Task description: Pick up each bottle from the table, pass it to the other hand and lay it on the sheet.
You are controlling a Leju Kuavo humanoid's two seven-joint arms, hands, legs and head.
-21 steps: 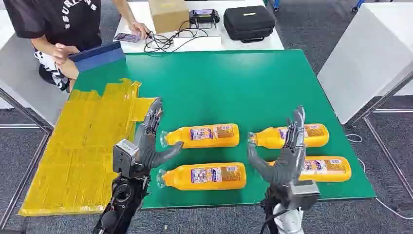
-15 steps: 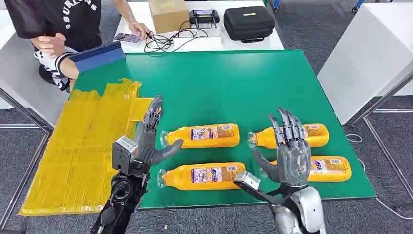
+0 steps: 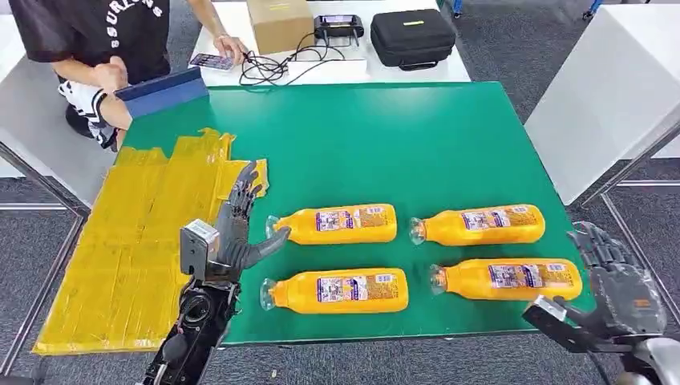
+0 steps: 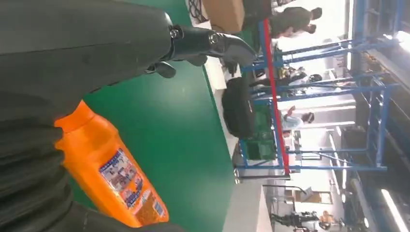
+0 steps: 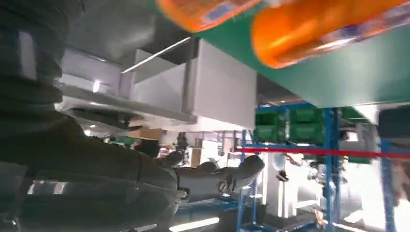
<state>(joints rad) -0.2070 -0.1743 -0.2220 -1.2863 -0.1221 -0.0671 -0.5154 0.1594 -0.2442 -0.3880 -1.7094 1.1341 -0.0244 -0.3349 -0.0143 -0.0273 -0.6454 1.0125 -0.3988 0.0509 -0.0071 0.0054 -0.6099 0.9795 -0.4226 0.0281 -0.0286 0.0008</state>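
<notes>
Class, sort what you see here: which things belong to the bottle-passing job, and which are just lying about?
Job:
four orange bottles
yellow sheet
green table
left hand
right hand

Lying about:
cardboard box
black case
cables
phone
blue folder

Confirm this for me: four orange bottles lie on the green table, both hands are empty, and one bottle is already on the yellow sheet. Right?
Not quite. The head view shows the yellow sheet bare; all four orange bottles lie on the green table. The left hand and right hand hold nothing.
</notes>
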